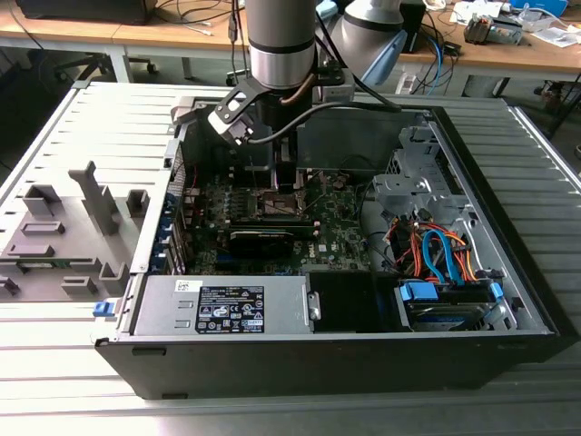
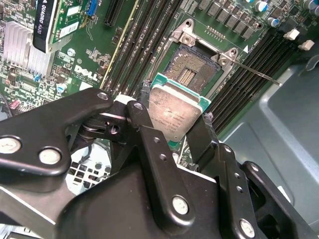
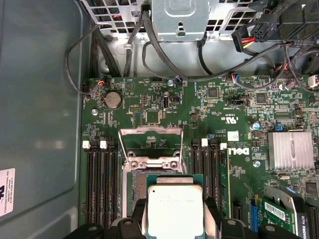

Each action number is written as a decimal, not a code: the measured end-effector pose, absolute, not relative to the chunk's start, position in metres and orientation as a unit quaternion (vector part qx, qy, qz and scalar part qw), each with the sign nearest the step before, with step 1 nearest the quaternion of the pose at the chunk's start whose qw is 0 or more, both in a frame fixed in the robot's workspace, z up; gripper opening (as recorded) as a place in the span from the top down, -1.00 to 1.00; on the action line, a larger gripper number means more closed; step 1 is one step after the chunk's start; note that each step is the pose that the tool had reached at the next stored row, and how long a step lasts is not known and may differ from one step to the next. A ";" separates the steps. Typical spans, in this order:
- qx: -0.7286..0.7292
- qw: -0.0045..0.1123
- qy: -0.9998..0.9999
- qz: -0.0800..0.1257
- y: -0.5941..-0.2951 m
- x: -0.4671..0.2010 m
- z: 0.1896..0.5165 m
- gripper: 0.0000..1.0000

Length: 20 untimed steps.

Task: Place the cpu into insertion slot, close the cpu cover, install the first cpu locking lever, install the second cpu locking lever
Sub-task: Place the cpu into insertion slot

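In the exterior view, going from its left, I see a grey plastic fixture [image 1: 64,236] on the slatted surface [image 1: 73,400]. After it comes the open computer case [image 1: 536,318], with the arm [image 1: 281,45] reaching down into it over the motherboard [image 1: 336,236].

In both wrist views the fingers [image 2: 147,124] of the gripper [image 2: 175,110] are closed on the cpu [image 2: 172,117]. They pinch two opposite edges, and the silvery face looks toward the cameras. The cpu hangs partly over the insertion slot [image 2: 192,67] and is not in it; how high it hangs, I cannot tell. The cpu cover [image 3: 151,132] stands open beyond the slot, and a thin lever [image 2: 254,72] sticks out to one side.

For this step, I think the chip must be kept flat, with its edges squared to the metal rim of the slot. It should then go straight down with no sliding, because the contacts look delicate. In the second wrist view the chip seems offset from the recess, so I would correct this first.

About writing: there is a white logo [image 3: 237,154] printed on the board, a white sticker [image 1: 231,309] on the power supply, another sticker [image 3: 6,191] on the case wall, and white lettering on the graphics card [image 2: 45,25]. I leave all of it unread.
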<state>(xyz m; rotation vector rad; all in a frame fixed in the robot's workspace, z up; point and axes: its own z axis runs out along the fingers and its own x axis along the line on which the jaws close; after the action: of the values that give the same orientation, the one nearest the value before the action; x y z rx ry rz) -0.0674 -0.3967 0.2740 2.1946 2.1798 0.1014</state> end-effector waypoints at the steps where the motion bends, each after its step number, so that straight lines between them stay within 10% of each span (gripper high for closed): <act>1: 0.709 0.023 0.704 0.033 -0.397 -0.067 0.274 -0.08; 20: 0.708 0.023 0.705 0.033 -0.397 -0.072 0.274 -0.08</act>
<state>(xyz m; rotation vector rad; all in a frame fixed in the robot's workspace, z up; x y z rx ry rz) -0.0720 -0.3966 0.2735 2.1925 2.1819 0.1014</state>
